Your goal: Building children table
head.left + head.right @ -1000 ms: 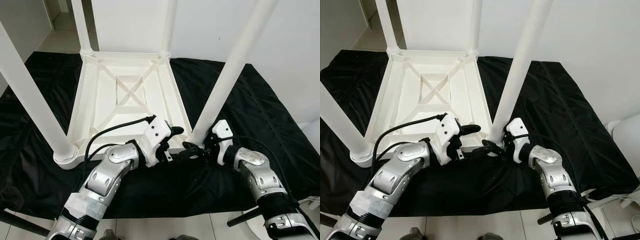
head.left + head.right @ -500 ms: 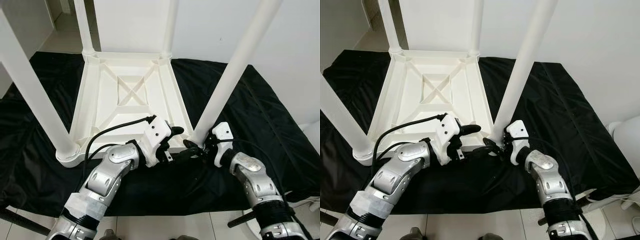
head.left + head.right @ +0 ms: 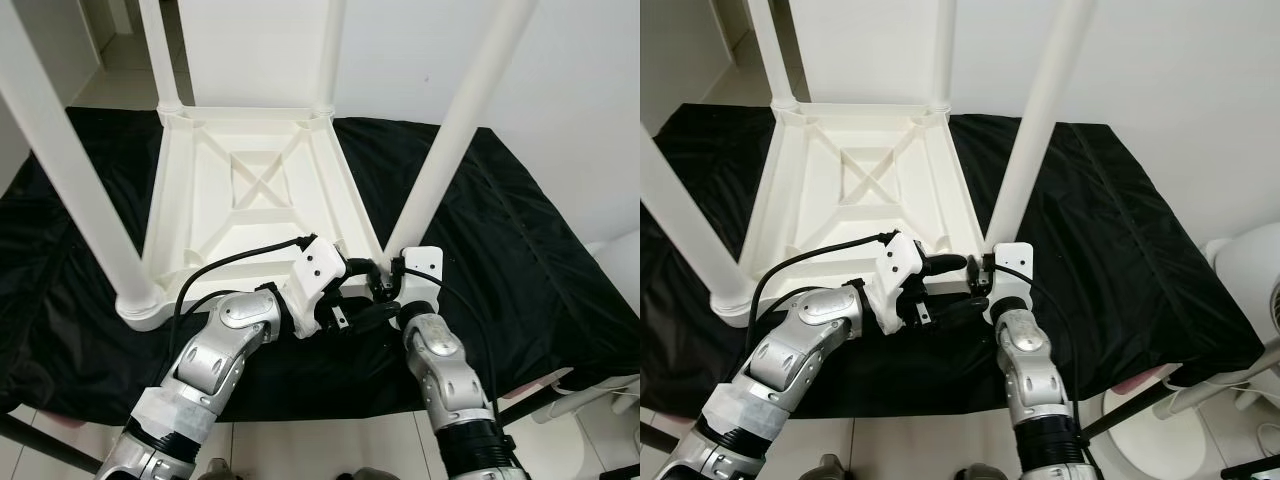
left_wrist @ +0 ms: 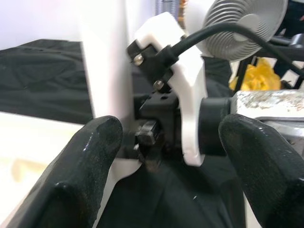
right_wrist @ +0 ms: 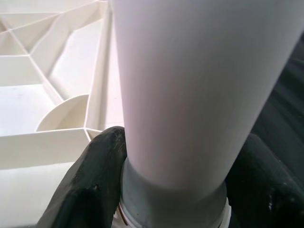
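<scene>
Head views: the white plastic children's table lies upside down on a black cloth, all four legs standing up from its corner sockets. The right gripper is at the base of the near right leg. The left gripper sits just beside it, at the table's near edge. A white fan stands off the cloth on the robot's right.

Left wrist view: left fingers are spread wide, holding nothing. The right wrist's white camera mount and its cable lie between them, with the leg base alongside.

Right wrist view: right fingers sit on either side of the leg just above its grey collar. They look closed on it, though firm contact on the far side is hard to confirm.

Risks, as judged:
- The two grippers crowd one corner. A turn of the right wrist could snag its cable on the left fingers.
- A grip this low on a long leg gives poor leverage. A sideways pull may tilt the leg in its socket or drag the table across the cloth.
- The smooth round leg could slip if twisted.
</scene>
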`<state>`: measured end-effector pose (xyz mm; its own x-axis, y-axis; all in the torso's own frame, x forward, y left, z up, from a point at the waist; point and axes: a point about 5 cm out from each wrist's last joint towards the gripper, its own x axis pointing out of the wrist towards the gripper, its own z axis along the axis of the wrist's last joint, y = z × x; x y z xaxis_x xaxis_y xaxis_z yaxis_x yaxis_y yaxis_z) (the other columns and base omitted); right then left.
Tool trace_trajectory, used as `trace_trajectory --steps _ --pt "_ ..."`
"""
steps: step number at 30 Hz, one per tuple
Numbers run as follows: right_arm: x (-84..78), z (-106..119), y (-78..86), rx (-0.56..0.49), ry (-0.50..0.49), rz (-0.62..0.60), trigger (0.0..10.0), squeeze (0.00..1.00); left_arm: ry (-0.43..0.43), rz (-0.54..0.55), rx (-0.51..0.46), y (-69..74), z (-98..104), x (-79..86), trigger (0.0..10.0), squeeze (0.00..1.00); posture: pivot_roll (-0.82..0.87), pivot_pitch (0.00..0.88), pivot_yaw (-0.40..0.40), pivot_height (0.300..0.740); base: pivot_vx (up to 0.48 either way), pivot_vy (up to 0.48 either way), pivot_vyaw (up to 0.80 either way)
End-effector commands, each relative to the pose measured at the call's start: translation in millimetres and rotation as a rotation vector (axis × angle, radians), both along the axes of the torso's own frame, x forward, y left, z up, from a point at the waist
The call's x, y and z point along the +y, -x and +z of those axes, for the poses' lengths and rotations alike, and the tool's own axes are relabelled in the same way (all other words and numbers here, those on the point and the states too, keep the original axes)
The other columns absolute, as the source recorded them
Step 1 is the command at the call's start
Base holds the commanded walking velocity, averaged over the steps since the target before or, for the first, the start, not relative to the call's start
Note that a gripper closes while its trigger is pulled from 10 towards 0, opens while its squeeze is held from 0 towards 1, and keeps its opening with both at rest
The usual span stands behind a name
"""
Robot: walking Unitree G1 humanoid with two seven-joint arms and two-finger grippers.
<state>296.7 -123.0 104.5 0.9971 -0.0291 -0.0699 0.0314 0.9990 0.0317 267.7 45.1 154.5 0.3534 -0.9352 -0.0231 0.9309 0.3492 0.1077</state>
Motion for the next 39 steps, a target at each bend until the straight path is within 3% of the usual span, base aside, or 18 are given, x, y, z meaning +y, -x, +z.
trace_trajectory --steps 1,5,12,13,22,23,27,30,33,39 --pt "-7.0 -0.4 -1.5 0.007 0.01 -0.07 10.0 0.0 -0.006 -0.013 0.008 1.8 -0.8 -2.5 10.0 0.0 0.01 0.006 -0.048 0.74 0.0 0.0 0.0" --pt "2.4 2.5 -0.3 -0.015 0.004 -0.036 10.0 0.0 -0.005 -0.013 0.008 1.6 -0.7 -2.9 10.0 0.0 0.01 0.003 -0.049 0.74 0.0 0.0 0.0" --pt "1.2 4.5 1.7 -0.037 -0.001 0.0 10.0 0.0 -0.005 -0.011 0.008 1.3 -0.9 -3.1 10.0 0.0 0.01 0.0 -0.053 0.74 0.0 0.0 0.0" --pt "-0.2 5.6 3.3 -0.045 -0.004 0.015 10.0 1.0 -0.004 -0.009 0.007 1.4 -1.0 -3.0 10.0 0.0 0.01 0.0 -0.058 0.74 0.0 0.0 0.0" --pt "-21.2 9.9 15.6 -0.094 0.025 0.098 10.0 1.0 -0.001 -0.004 0.005 1.9 -1.4 -2.6 10.0 0.0 0.02 0.0 -0.065 0.74 0.0 0.0 0.0" --pt "-23.5 9.4 18.1 -0.096 0.037 0.128 10.0 0.0 -0.001 -0.004 0.005 1.8 -1.4 -2.8 10.0 0.0 0.02 0.0 -0.067 0.74 0.0 0.0 0.0" --pt "-34.1 9.4 25.6 -0.114 0.077 0.291 10.0 0.0 -0.003 -0.006 0.003 1.1 -1.2 -2.9 10.0 0.0 0.01 0.0 -0.063 0.74 0.0 0.0 0.0" --pt "-37.9 10.6 26.2 -0.122 0.079 0.335 10.0 0.0 -0.003 -0.007 0.002 0.8 -1.0 -3.0 10.0 0.0 0.01 0.0 -0.061 0.74 0.0 0.0 0.0" --pt "-46.4 13.7 24.4 -0.111 0.11 0.518 10.0 0.0 -0.007 -0.015 0.001 0.8 -1.1 -3.6 10.0 0.0 0.01 0.0 -0.055 0.74 0.0 0.0 0.0" --pt "-54.8 19.8 15.2 -0.106 0.158 0.616 10.0 0.0 -0.009 -0.015 -0.001 -0.3 -0.3 -2.9 10.0 0.0 0.02 0.0 -0.051 0.74 0.0 0.0 0.0"
